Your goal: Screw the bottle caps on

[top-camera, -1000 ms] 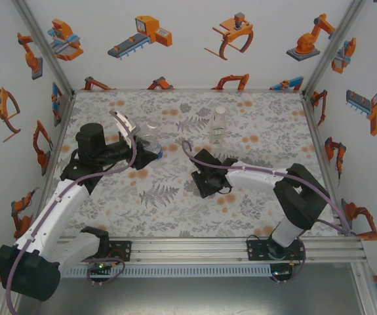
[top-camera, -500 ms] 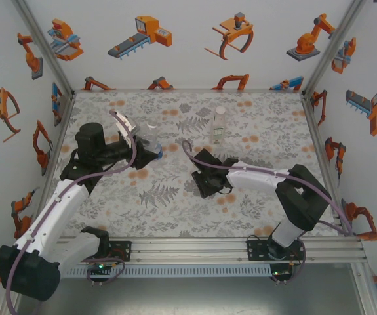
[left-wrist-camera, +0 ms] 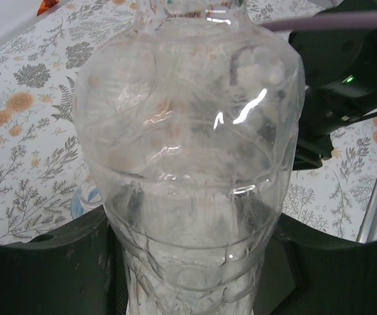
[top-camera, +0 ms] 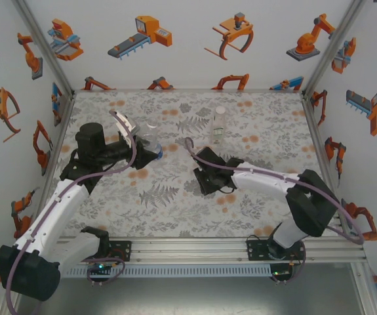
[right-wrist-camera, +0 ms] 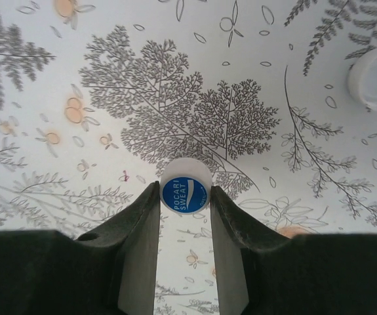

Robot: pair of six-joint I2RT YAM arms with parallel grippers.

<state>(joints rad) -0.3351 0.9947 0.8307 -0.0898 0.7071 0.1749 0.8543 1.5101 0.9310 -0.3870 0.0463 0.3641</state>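
Right jaws pinch the cap (right-wrist-camera: 185, 190) between their tips.

Clear, glossy plastic bottle (left-wrist-camera: 188, 164) — smooth plastic cap (right-wrist-camera: 185, 191) — matt table cover (right-wrist-camera: 175, 79)

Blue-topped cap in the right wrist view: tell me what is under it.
Floral tablecloth shows all around the cap, pinched by the right end effector. The spot directly beneath is covered, so contact cannot be told.

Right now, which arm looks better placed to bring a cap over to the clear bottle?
The right arm. Its right gripper pinches a blue-topped cap between its fingers, so it can carry it over. The left gripper is occupied: it clamps the clear bottle upright, which suits steadying it.
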